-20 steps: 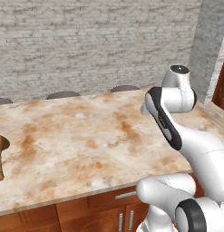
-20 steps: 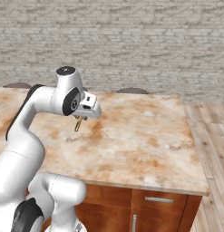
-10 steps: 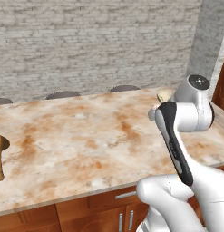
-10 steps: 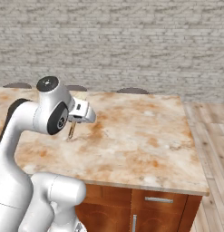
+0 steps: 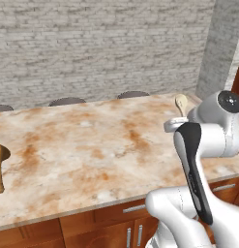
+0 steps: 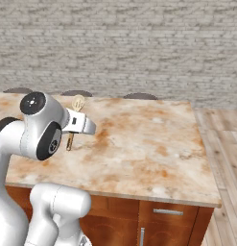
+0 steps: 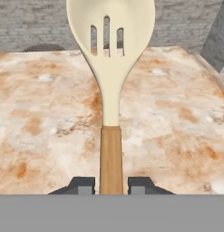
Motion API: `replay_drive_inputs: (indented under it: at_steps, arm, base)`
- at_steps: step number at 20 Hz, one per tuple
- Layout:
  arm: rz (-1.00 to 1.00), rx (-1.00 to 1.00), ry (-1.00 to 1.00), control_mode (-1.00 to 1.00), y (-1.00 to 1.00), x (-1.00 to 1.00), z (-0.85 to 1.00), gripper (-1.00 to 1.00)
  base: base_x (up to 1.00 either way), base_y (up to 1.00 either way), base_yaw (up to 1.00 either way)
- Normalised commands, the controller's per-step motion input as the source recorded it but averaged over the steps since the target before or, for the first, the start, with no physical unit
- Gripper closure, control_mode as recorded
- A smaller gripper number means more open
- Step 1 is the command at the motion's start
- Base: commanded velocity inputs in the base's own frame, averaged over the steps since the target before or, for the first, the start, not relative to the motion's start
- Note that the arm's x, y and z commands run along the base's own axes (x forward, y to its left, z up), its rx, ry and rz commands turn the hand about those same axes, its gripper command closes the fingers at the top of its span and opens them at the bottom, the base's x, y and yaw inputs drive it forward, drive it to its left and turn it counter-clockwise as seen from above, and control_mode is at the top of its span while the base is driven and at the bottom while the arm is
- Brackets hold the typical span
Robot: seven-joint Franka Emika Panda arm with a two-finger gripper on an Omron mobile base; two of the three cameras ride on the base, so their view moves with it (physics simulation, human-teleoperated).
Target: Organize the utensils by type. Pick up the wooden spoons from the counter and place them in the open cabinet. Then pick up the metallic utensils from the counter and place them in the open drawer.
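Marbled counter (image 5: 92,150), grey brick wall (image 5: 92,43)

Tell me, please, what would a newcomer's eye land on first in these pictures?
Most likely the pale slotted wooden spoon held in the gripper, its brown handle pinched between the two fingertips and its bowl raised above the counter. Next would be the big white arm looming in the foreground of both base views. A second, darker wooden spoon lies alone near the counter's left edge in the left base view.
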Motion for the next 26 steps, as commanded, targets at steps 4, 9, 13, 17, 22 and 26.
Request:
replay_drive_inputs:
  at_steps: [4, 9, 13, 17, 22, 26]
  arm:
    - [0.00, 0.00, 0.00, -1.00, 0.00, -0.22, 0.18, 1.00]
    - [0.00, 0.00, 0.00, -1.00, 0.00, -0.06, 0.07, 1.00]
    - [0.00, 0.00, 0.00, -1.00, 0.00, 0.00, 0.00, 1.00]
    - [0.00, 0.00, 0.00, -1.00, 0.00, 0.00, 0.00, 1.00]
    - [0.00, 0.00, 0.00, 1.00, 0.00, 0.00, 0.00, 1.00]
    - [0.00, 0.00, 0.00, 1.00, 0.00, 0.00, 0.00, 1.00]
  base:
    - [0.00, 0.00, 0.00]
    - [0.00, 0.00, 0.00]
    - [0.00, 0.00, 0.00]
    - [0.00, 0.00, 0.00]
    - [0.00, 0.00, 0.00]
    - [-0.37, -0.02, -0.01]
